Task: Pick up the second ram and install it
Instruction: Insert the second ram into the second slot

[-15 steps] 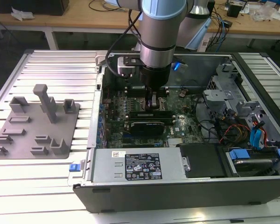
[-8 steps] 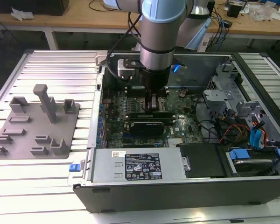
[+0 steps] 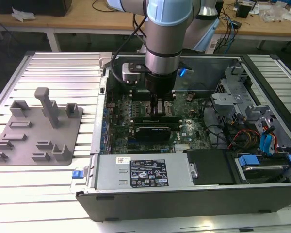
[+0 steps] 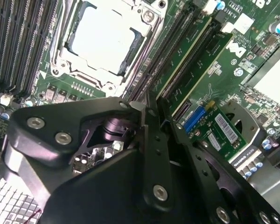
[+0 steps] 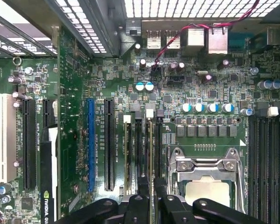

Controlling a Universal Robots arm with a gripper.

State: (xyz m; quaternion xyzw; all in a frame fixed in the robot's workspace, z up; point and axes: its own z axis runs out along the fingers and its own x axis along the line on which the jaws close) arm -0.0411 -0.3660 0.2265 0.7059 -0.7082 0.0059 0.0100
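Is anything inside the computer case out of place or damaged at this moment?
Nothing stands out. The gripper is low over the motherboard beside the bare processor socket, above the memory slots. No part looks broken or loose.

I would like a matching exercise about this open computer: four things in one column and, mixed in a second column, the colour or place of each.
Things:
1. gripper
2. fixture tray
3. marked card slot
4. socket frame

Colour or place:
A. blue, between black slots
B. grey, on the table at the exterior view's left of the case
C. shiny metal, beside the memory slots
D. low inside the open case, over the motherboard

Pairs: 1-D, 2-B, 3-A, 4-C.
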